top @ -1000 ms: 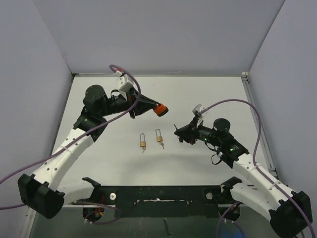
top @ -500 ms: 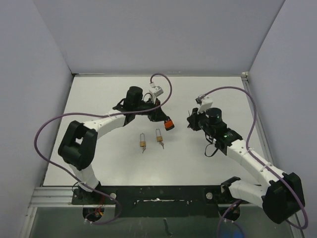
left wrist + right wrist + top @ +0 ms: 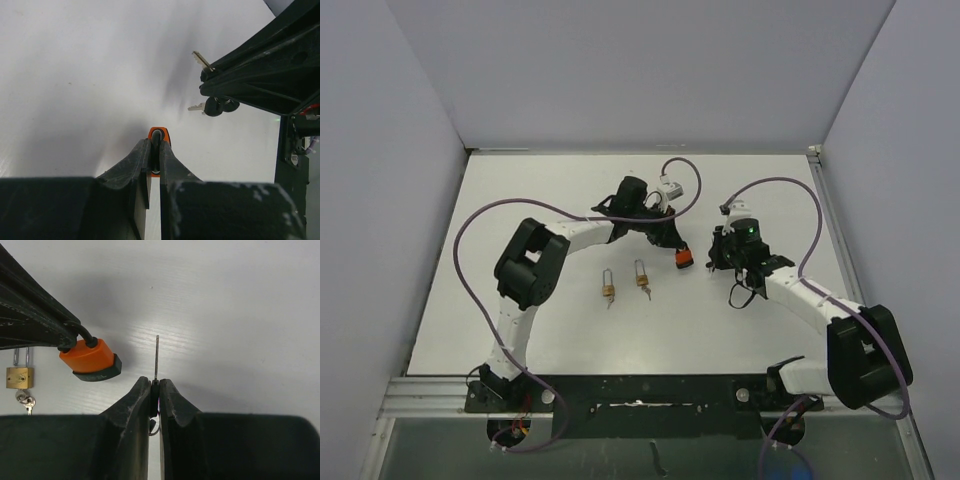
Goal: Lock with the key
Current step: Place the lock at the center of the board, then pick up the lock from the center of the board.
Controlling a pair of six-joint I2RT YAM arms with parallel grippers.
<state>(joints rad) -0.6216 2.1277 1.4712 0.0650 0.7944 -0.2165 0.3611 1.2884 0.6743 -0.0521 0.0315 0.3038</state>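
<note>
My left gripper [image 3: 678, 247] is shut on the shackle of an orange padlock [image 3: 684, 258] and holds it above the table; the lock shows orange between my fingertips in the left wrist view [image 3: 159, 134] and hangs at upper left in the right wrist view [image 3: 91, 359]. My right gripper [image 3: 713, 253] is shut on a key [image 3: 156, 357], blade pointing forward, just right of the padlock. In the left wrist view the key blade [image 3: 202, 60] sticks out of the right gripper, with a second key [image 3: 206, 106] dangling below on the ring.
Two small brass padlocks [image 3: 607, 290] [image 3: 642, 278] with long shackles lie on the white table below the grippers, the right one with keys attached. One brass lock shows in the right wrist view [image 3: 19, 376].
Both arms have swung inward toward the table's middle. The orange padlock moved right and down, the key moved slightly right, and they now sit close together.
</note>
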